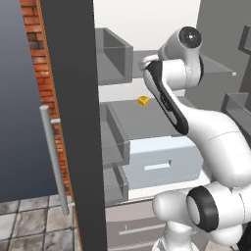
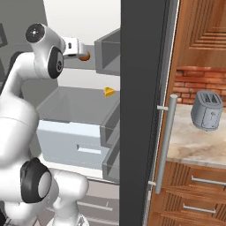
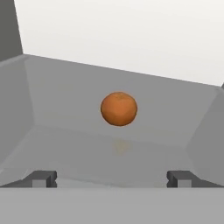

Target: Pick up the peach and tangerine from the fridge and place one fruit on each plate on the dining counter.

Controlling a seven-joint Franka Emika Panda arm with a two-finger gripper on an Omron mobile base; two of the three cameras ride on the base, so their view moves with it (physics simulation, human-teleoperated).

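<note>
The fridge [image 1: 73, 122] stands open, with its dark door edge [image 2: 141, 110] close to me. An orange round fruit, the tangerine [image 3: 118, 108], lies on a grey upper shelf [image 3: 61, 100], and it also shows beside the hand as the tangerine [image 2: 85, 56]. My gripper [image 3: 111, 177] is open, with its fingertips [image 3: 41, 177] wide apart and short of the fruit, nothing between them. The gripper [image 2: 79, 50] reaches into the upper shelf space. The peach, the plates and the dining counter are out of view.
A yellow cheese wedge [image 1: 143, 101] sits on the lower shelf above pale drawers [image 1: 162, 164]. Grey door bins [image 2: 110, 53] flank the opening. A toaster [image 2: 206, 110] stands on a stone counter [image 2: 194, 145] to the right. A long silver handle [image 2: 164, 141] runs down the door.
</note>
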